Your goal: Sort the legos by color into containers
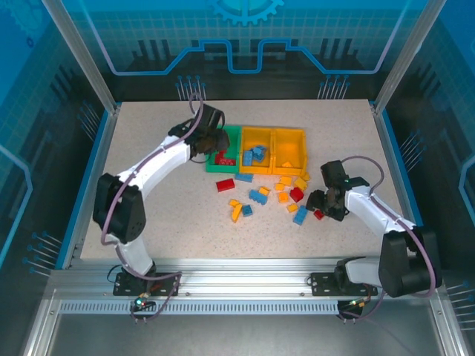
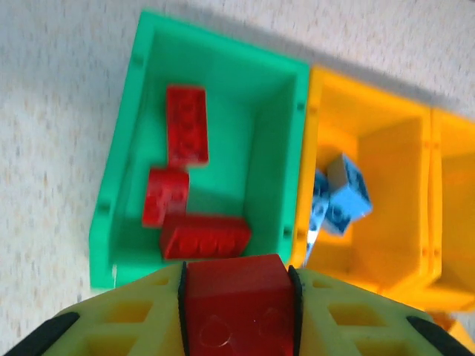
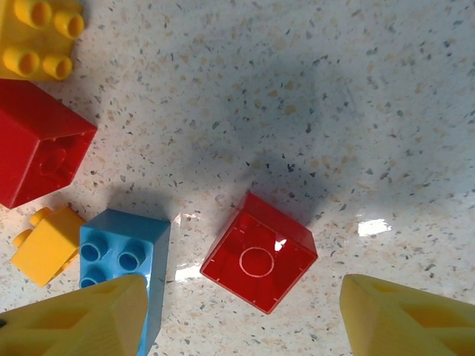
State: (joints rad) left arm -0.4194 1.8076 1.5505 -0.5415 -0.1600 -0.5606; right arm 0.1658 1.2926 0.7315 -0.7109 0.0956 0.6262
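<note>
My left gripper is shut on a red lego and hangs just above the near edge of the green bin, which holds three red legos. The middle orange-yellow bin holds blue legos. From above, the left gripper is at the green bin. My right gripper is open, its fingers either side of an upside-down red lego on the table. A blue lego lies under its left finger. From above, the right gripper is beside that red lego.
Loose legos in red, blue and orange-yellow are scattered on the table in front of the bins. The right-hand orange-yellow bin holds a yellow piece. A bigger red lego and yellow ones lie left of the right gripper.
</note>
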